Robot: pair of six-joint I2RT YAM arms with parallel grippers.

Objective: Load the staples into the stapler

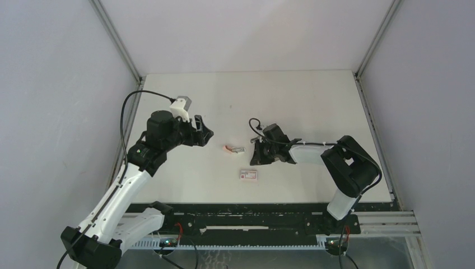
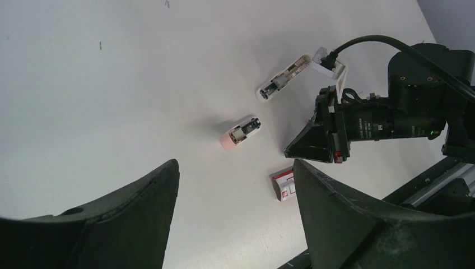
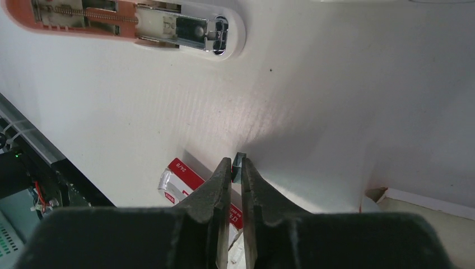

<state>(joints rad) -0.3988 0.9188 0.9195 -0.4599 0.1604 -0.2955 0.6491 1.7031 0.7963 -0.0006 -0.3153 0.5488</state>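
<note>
The stapler [image 1: 235,149] lies open on the white table between the two grippers. In the right wrist view its magazine and spring face up [image 3: 140,25]. In the left wrist view it shows as the pink-ended one [image 2: 242,130], with a second, white stapler lying apart from it. My right gripper [image 1: 256,156] [image 3: 236,168] is shut on the staples [image 3: 240,159], a thin dark grey block sticking out at the fingertips, just right of the stapler and above the box. My left gripper [image 1: 204,134] [image 2: 235,165] is open and empty, left of the stapler.
A small white box with a red label [image 1: 248,175] [image 2: 283,188] [image 3: 182,176] lies on the table near the front, under my right gripper. A black rail [image 1: 252,210] runs along the near table edge. Grey walls close in the table.
</note>
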